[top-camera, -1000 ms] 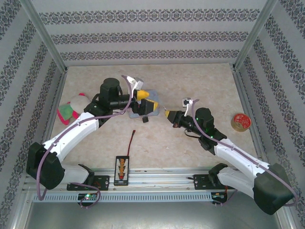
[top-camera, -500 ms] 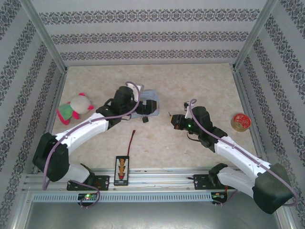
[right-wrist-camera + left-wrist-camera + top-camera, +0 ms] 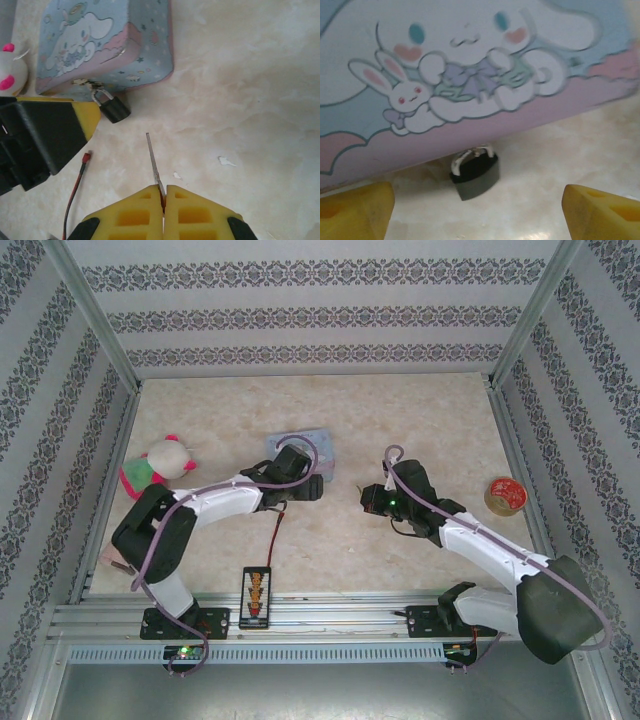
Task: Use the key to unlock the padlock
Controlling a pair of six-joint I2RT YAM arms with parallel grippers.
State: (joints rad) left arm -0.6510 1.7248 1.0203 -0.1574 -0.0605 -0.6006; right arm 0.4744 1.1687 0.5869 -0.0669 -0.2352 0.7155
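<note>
The marbled table (image 3: 420, 410) carries a pale blue tin (image 3: 105, 45) left of centre. The left gripper (image 3: 480, 212) is released, its 2 yellow fingers (image 3: 355, 210) wide apart and low on either side of the padlock (image 3: 475, 172), touching nothing. The padlock sits at the foot of the tin's side, its shackle against it. The right gripper (image 3: 163, 195) is clenched on the key (image 3: 154, 162), whose thin blade points toward the padlock but stops short of it.
</note>
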